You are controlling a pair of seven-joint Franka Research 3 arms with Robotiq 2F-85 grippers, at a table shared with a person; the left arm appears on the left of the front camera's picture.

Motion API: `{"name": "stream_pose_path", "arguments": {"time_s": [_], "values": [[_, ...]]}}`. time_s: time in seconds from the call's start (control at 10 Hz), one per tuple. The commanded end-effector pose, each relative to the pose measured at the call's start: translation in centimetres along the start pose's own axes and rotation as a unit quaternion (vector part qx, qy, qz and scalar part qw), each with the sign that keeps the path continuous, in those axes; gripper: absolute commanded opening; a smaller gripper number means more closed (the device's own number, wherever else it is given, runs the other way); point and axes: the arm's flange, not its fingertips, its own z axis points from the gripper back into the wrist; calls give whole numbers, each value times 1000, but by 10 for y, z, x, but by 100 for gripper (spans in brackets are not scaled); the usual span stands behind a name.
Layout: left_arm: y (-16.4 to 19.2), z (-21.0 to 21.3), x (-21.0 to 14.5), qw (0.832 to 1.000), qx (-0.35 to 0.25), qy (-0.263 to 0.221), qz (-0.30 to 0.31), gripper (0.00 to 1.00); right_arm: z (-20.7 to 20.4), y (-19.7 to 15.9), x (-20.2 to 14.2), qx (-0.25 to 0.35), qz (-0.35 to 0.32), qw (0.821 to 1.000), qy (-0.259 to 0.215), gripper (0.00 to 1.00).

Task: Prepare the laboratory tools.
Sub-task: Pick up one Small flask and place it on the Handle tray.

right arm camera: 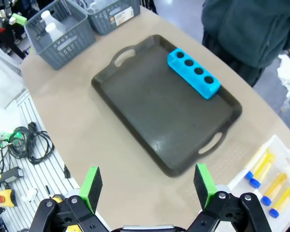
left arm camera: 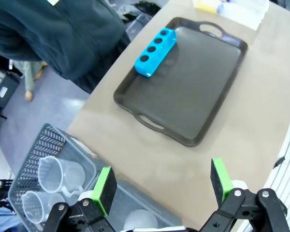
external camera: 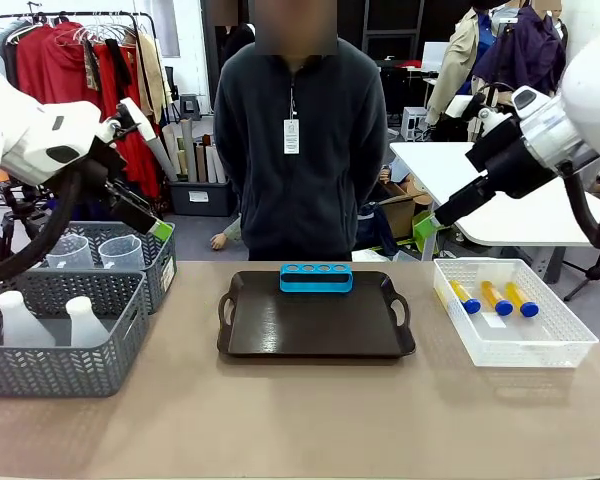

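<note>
**A:** What are the arms holding, from where you stand?

**B:** Nothing at all. The left gripper hangs in the air over the far grey basket, with its jaws spread wide. The right gripper is up on the other side, above the far corner of the white bin. Its jaws are just as wide apart.

**A:** And the lab things?

**B:** The yellow tubes with blue caps lie side by side in that white bin, at the right end of the bench. Two translucent conical flasks stand upright in the near grey basket on the left. Two clear measuring beakers sit in the far grey basket just behind it.

**A:** What's in the middle?

**B:** A dark tray, with a blue rack of four holes lying along its far edge. A person stands just beyond it, facing the bench.
</note>
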Motion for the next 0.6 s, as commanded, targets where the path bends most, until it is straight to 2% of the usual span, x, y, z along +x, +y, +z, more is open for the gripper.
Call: {"name": "stream_pose_path", "arguments": {"time_s": [0.0, 0.4, 0.5], "values": [[-2, -1, -1, 1000, -6, 9, -3, 100, -4, 2, 1, 5, 4, 1000, 4, 100], [-3, -2, 0, 1000, -6, 6, -3, 100, -4, 4, 1, 0, 4, 1000, 5, 100], [-4, 8, 9, 1000, -22, -4, -15, 100, -1, 12, 12, 32, 20, 999, -3, 100]]}}
